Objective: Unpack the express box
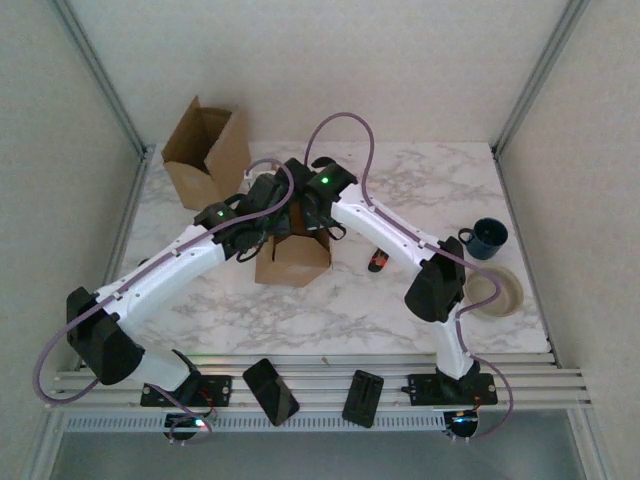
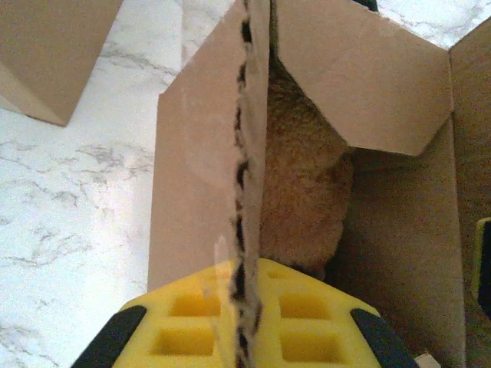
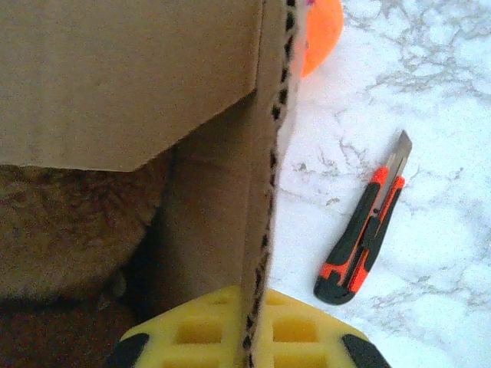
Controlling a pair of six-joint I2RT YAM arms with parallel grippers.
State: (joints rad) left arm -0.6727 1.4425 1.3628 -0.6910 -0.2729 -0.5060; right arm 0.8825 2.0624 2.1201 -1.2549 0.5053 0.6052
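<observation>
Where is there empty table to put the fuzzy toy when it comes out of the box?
Best spot: the bare marble in front of the middle box, toward the near edge. Also back right, behind the mug. Crowded: around the middle box, by the knife, and the bowl at right.

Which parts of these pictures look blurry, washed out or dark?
Top external: soft, even light, slightly hazy over the marble table. Left wrist: the marble glares white; the left gripper, near the lens, is blurred. Right wrist: the utility knife is fairly sharp; inside the cardboard box lies deep shadow.
</observation>
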